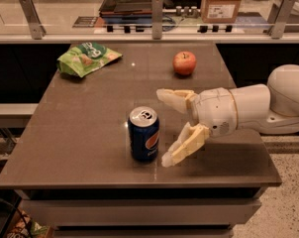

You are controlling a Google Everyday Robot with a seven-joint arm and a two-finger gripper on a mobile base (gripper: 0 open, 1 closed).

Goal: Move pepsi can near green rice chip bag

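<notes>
The pepsi can (144,134) stands upright on the brown table (80,128), near the front edge at the middle. The green rice chip bag (87,58) lies at the table's far left corner, well apart from the can. My gripper (165,127) reaches in from the right, just right of the can, low over the table. Its two cream fingers (175,99) are spread wide open and empty, with the near fingertip almost beside the can's base. It does not touch the can.
A red apple (184,63) sits at the far right of the table, behind my gripper. A counter with a glass rail (154,14), a cardboard box (221,3) and a laptop runs behind the table.
</notes>
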